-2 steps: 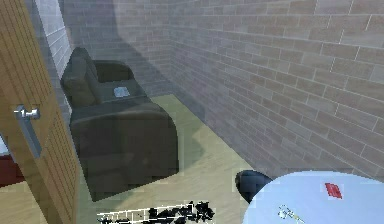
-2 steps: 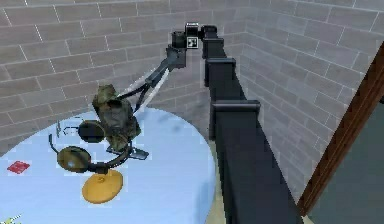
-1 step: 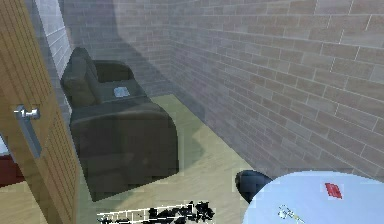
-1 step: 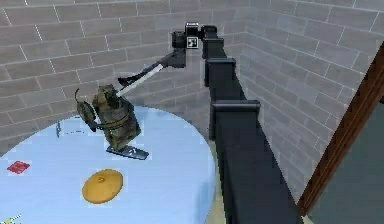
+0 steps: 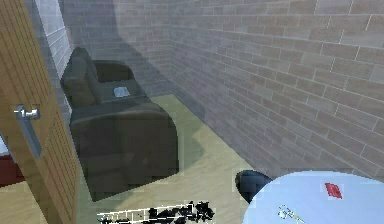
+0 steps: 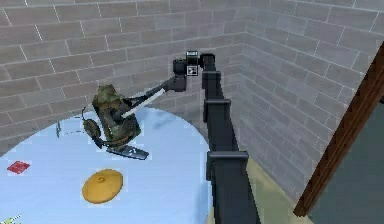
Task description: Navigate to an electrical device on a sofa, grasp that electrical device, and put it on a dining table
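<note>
The electrical device could not be picked out for sure; two flat things were candidates.

In the forward view, one dark sofa (image 5: 115,125) stood at 9 o'clock from the centre, against the brick wall. One small pale flat thing (image 5: 122,92) lay on its seat, toward 10 o'clock. One wooden door (image 5: 35,130) ran down the 8 o'clock edge and carried one handle (image 5: 25,115). One round white table (image 5: 345,205) curved in at 5 o'clock, with one small red thing (image 5: 331,190) on top. One dark rounded thing (image 5: 252,182) sat just beside the table's rim.

The arm side view showed the same table (image 6: 45,195) from 7 to 9 o'clock. The red thing (image 6: 17,166) lay at its 8 o'clock edge. This view added one orange disc (image 6: 102,183) at 7 o'clock and one brownish statue-like lump (image 6: 108,108) at 10 o'clock. One dark flat thing (image 6: 130,152) lay on the tabletop just below the lump. One dark arm (image 6: 225,150) rose at 5 o'clock to two white squares (image 6: 192,63) at 12 o'clock. From there the gripper (image 6: 138,103) reached toward 8 o'clock, and its two thin fingers (image 6: 150,96) ended against the lump. Their state could not be told, nor whether they held anything.
</note>
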You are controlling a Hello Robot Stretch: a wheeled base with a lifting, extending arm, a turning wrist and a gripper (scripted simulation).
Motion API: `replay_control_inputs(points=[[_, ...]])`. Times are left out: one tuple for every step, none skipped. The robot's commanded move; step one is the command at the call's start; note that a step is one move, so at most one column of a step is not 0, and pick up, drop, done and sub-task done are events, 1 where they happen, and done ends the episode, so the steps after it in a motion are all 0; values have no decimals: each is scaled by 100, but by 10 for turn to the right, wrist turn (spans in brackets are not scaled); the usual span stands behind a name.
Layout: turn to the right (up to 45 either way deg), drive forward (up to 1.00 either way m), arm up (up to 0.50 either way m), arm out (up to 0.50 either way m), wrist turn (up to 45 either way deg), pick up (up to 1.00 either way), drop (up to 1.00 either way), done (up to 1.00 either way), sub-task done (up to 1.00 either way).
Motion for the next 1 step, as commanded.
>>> replay_control_inputs(points=[[0, 0, -32, 0, 0, 0, 0, 0, 0]])
